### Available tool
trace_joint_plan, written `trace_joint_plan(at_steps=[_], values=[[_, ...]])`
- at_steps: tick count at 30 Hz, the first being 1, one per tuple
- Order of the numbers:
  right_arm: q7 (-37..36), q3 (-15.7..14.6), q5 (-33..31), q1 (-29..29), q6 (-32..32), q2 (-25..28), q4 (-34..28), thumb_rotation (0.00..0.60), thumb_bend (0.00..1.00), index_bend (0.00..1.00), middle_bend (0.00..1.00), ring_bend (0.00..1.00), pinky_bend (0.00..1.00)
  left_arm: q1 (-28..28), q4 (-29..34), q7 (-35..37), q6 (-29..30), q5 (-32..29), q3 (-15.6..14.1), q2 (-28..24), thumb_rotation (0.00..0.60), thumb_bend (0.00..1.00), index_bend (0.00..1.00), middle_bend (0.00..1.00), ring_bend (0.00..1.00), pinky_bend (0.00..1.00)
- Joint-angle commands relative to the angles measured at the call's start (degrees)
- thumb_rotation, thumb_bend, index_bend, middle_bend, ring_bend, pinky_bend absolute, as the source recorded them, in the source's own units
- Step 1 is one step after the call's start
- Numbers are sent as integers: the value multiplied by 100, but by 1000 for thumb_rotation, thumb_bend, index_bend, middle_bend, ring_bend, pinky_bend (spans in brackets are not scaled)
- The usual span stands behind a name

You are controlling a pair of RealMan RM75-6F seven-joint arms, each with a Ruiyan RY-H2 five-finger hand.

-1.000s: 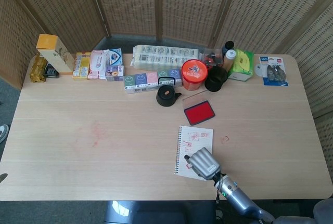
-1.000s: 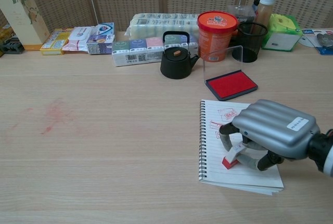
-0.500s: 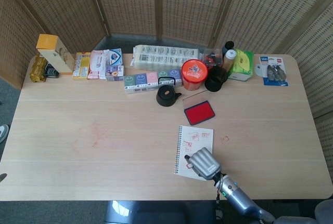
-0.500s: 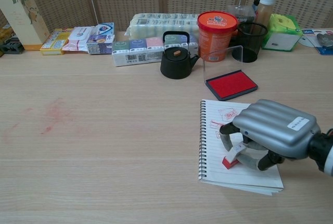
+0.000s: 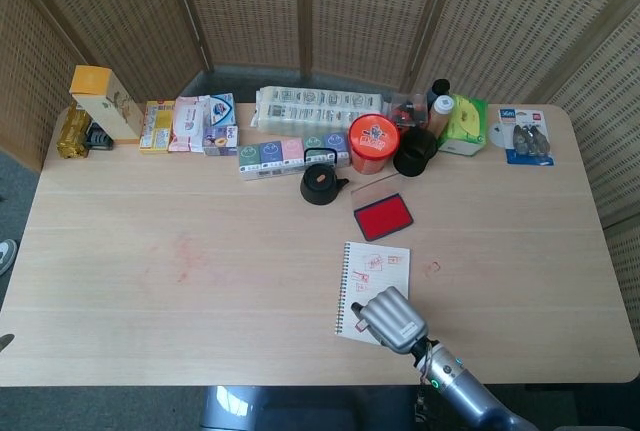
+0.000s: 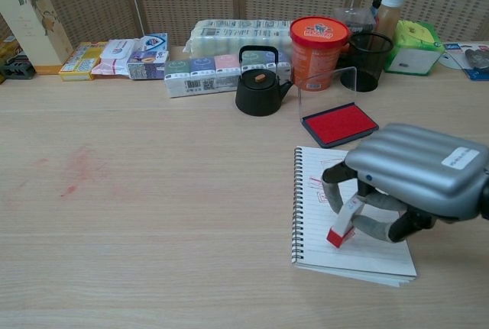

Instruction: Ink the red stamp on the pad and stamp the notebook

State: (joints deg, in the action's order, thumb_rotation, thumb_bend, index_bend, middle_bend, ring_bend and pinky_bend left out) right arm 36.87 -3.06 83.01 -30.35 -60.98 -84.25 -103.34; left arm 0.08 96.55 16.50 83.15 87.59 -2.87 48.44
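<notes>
The right hand (image 6: 409, 184), a silver ribbed robotic hand, hung over the near half of the white spiral-bound notebook (image 6: 318, 211), which lay on the pale wooden table (image 6: 153, 191) toward its near edge, right of centre. Its fingers (image 6: 333, 191) curled downward and pinched the small red stamp with a white handle (image 6: 341, 226), which stood tilted, its red base low over the lined page; whether the base touched the paper could not be told. Red stamp marks (image 5: 375, 263) showed on the far part of the page. The open red ink pad in a dark tray (image 6: 339, 124) sat just beyond the notebook's far edge, its clear lid (image 6: 327, 92) raised behind it. Further back stood a black teapot (image 6: 257, 85), an orange tub with a red lid (image 6: 318, 50) and a black mesh cup (image 6: 368, 62), in a row of boxes along the far edge. Only the tip of the left hand appeared, at the left edge of the head view.
</notes>
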Motion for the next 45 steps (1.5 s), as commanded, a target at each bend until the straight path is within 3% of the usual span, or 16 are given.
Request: trace_joint_plan(at_steps=[1,6,10,21,31,45], values=[[301,152,-30,-20,-146,321,-493,600,480,573,943,1000,1000,8,-3,12,17,13,-4,-3,600,31,0,0,0,38],[473,384,-109,-61,-275,609,-836,600,480,572,943,1000,1000,30,-7,33,65,39,-11,-6,600,31,0,0,0,38],[502,622,-183,-110,-384,763,-749,600,480,573,943,1000,1000,36,2,22,74,52,-18,-2,600,31,0,0,0,39],[-31,1043,-937,-222,-187,792,626,600,480,575,943,1000,1000,48,28,-36,95,50,-19,13,600,31,0,0,0,38],[-252,1214,-1937,-397,326,237,2070,600,480,574,943,1000,1000,28,61,-149,26,-32,-5,43,600,31,0,0,0,38],[-281,1232,-2553,-550,639,-614,3470,600,470,574,927,1000,1000,-9,92,-267,-82,-120,7,73,600,31,0,0,0,38]])
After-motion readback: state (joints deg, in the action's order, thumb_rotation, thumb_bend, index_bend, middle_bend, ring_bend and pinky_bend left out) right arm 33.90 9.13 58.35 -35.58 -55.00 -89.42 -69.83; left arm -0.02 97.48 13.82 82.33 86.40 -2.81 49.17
